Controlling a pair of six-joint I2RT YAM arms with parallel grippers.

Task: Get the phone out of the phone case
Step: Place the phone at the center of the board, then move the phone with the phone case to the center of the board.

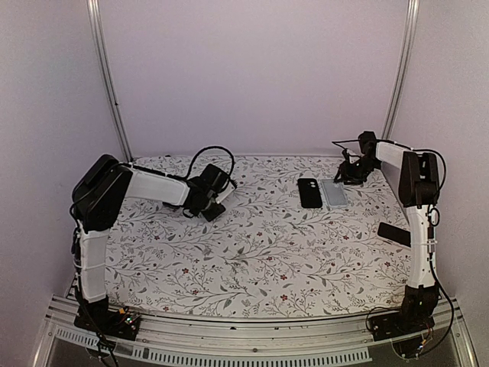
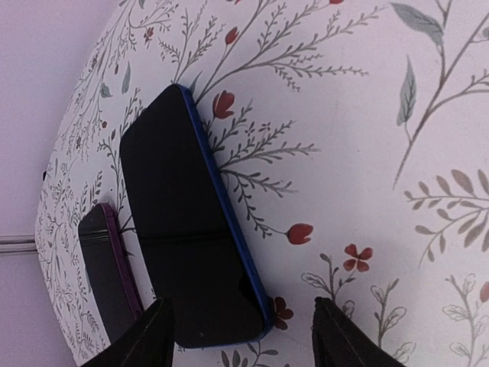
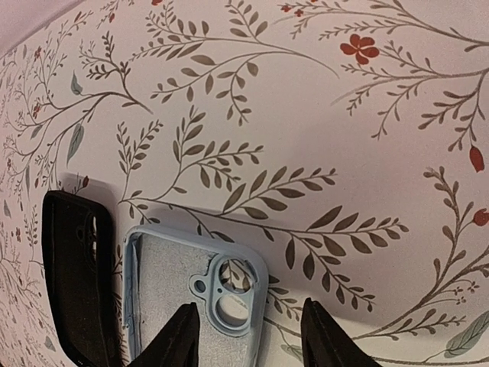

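- The left tool [image 2: 248, 340] is spread and holds nothing. In its wrist view the near end of a black-screened, blue-edged phone [image 2: 191, 222] shows between the fingertips, lying flat on the floral-clothed bench [image 2: 367, 153].
- A dark, purple-edged slab [image 2: 103, 267] lies just beside that phone.
- The right tool [image 3: 248, 340] is likewise spread and empty, above the camera-hole end of an empty pale blue phone case [image 3: 164, 298].
- That case lies open side up near the bench's far edge, toward the right corner.
- A black case [image 3: 69, 306] lies just beside it, on the left.
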